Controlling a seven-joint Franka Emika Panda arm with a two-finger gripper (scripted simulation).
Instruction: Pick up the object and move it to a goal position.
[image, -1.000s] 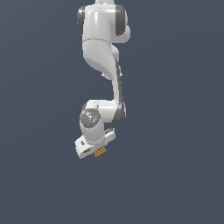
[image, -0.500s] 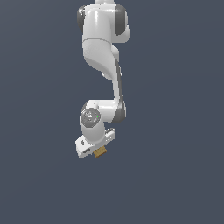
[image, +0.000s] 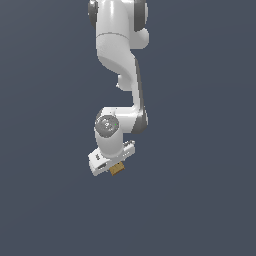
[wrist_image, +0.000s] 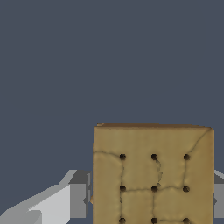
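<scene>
From the exterior view, the white arm (image: 120, 75) hangs down against a plain dark grey backdrop, with no surface visible under it. The gripper (image: 114, 167) at its lower end pinches the tan block (image: 117, 170), which pokes out just beneath the hand.

In the wrist view, the block fills the near field, its dotted, cracked top face showing, with grey fingers (wrist_image: 78, 199) pressed against its sides.

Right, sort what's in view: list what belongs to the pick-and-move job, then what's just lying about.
Belongs to the job:
- tan block, dark dots on its face
- gripper, closed on the block

Lying about:
- nothing else visible; only plain grey background
</scene>
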